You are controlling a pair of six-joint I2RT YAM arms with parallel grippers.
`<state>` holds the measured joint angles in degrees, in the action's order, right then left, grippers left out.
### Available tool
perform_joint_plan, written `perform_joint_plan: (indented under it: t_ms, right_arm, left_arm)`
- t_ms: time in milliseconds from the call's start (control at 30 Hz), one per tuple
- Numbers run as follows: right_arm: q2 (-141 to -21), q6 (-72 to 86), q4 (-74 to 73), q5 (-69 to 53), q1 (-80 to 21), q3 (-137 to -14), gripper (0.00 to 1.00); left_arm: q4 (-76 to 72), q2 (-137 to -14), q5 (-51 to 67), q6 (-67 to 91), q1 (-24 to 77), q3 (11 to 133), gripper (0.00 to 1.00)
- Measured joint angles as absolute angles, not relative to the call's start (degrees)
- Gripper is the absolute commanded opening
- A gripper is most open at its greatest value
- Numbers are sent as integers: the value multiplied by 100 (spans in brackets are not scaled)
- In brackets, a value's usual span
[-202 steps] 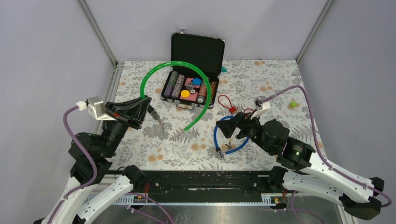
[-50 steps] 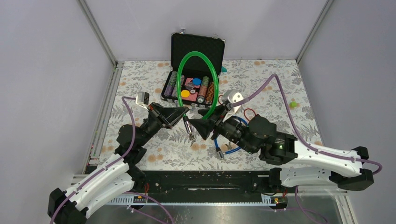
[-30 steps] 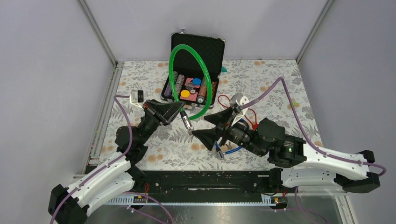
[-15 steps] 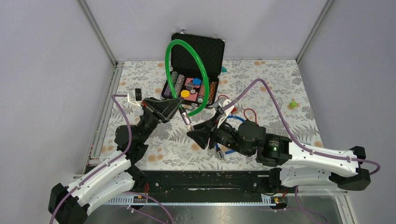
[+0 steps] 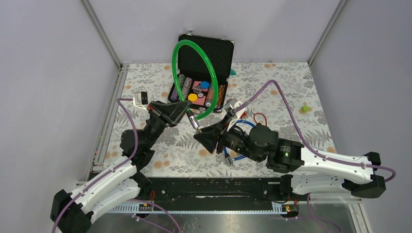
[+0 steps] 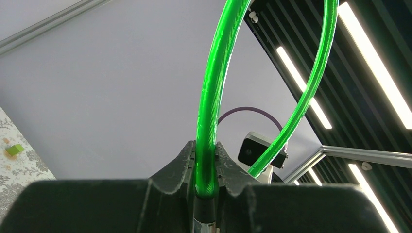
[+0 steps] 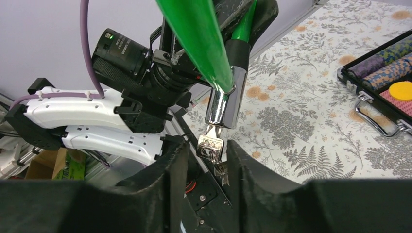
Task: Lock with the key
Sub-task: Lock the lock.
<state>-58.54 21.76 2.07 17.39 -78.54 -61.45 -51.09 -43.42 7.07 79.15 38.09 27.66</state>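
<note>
Just now, right gripper [image 7: 207, 151] is closing from wide around key [image 7: 210, 144] in lock barrel [image 7: 223, 104]; firm grip unclear. Meanwhile left gripper [image 6: 206, 149] is clamping green cable [image 6: 210, 97]. Turning likely next.

The left arm [image 5: 104, 182] and the right arm [image 5: 330, 162] share one build: smooth white shell links near the bases, then bulky black cylindrical joints further out. A thin purple cable [image 5: 291, 131] trails along each arm, clipped to the white shells and ending at a small white camera block [image 5: 232, 106] by the wrist. A tiny green light [image 5: 286, 153] glows on one black joint of the right arm. The left pincer [image 5: 186, 109] and the right pincer [image 5: 201, 135] are matte black, with broad wedge-shaped fingers.
</note>
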Motion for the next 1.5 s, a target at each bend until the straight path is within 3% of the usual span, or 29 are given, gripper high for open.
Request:
perform_joint_plan:
  t_ms: [200, 367, 867, 933, 1000, 1033, 1100, 1267, 1500]
  right_arm:
    - [-5892, 2300, 93, 1966, -7854, -6263, 13]
    - [-5972, 2335, -137, 2191, -7854, -6394, 0]
    - [-6414, 1212, -1009, 2797, -7859, -6860, 0]
    - [-6512, 1031, -1197, 2849, -7859, -6991, 21]
    - [-6539, 956, -1302, 2864, -7859, -7037, 52]
    - [-6534, 908, -1345, 2851, -7859, -7043, 62]
    - [-6497, 829, -1476, 2770, -7861, -7041, 73]
    - [-6222, 891, -1533, 2460, -7859, -7006, 77]
    - [-6257, 1503, -1627, 2252, -7787, -7336, 72]
  left_arm:
    - [-5111, -4388, 701, 7940, 3806, 2766, 0]
    - [-5083, -4388, 639, 7933, 3806, 2773, 0]
    - [-3135, -4112, 287, 7561, 3802, 3181, 0]
    - [-2980, -4077, 213, 7526, 3800, 3183, 0]
    - [-2904, -4058, 185, 7491, 3802, 3183, 0]
    - [-2880, -4058, 180, 7481, 3802, 3186, 0]
    - [-2869, -4053, 180, 7478, 3802, 3192, 0]
    - [-2862, -4047, 202, 7439, 3802, 3232, 0]
    - [-3002, -4062, 314, 7441, 3802, 3356, 0]
